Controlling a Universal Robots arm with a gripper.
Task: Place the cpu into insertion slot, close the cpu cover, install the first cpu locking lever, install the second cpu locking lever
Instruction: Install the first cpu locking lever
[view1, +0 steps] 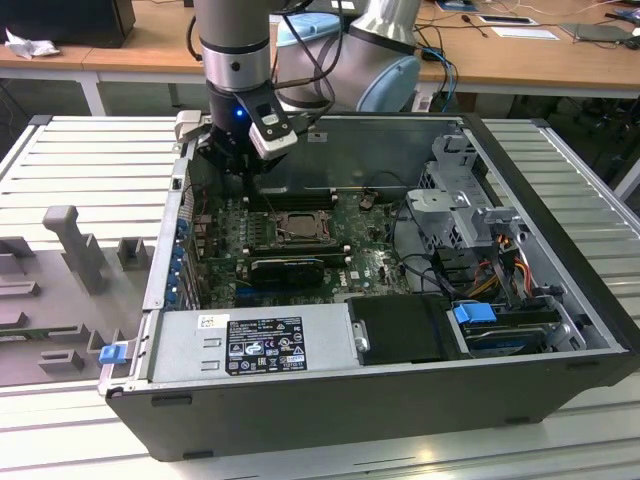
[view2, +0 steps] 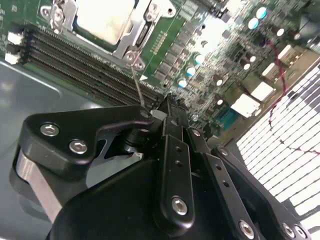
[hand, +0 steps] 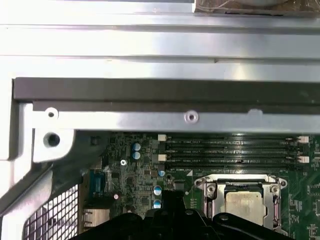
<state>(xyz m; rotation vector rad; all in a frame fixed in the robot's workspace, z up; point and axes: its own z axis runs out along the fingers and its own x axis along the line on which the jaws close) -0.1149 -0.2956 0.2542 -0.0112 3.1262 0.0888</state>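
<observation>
Cpu (hand: 243, 204) near claw (hand: 172, 196), apart

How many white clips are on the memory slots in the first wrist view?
4. Two white clips sit at one end of the memory slots, two at the other. Others may be hidden.

Green motherboard (view1: 375, 262), dotted with little blue-topped capacitors (hand: 136, 151). The cpu (hand: 243, 205) is pale silver on top, and the cpu cover (hand: 209, 188) is dull grey metal. Memory slots (hand: 235, 159) are black with white end clips. The gripper (view2: 169, 102) is all black. Bright blue tab (view1: 476, 312) on the drive bay, plus a pale grey table (view1: 90, 150) striped with ribs.
</observation>
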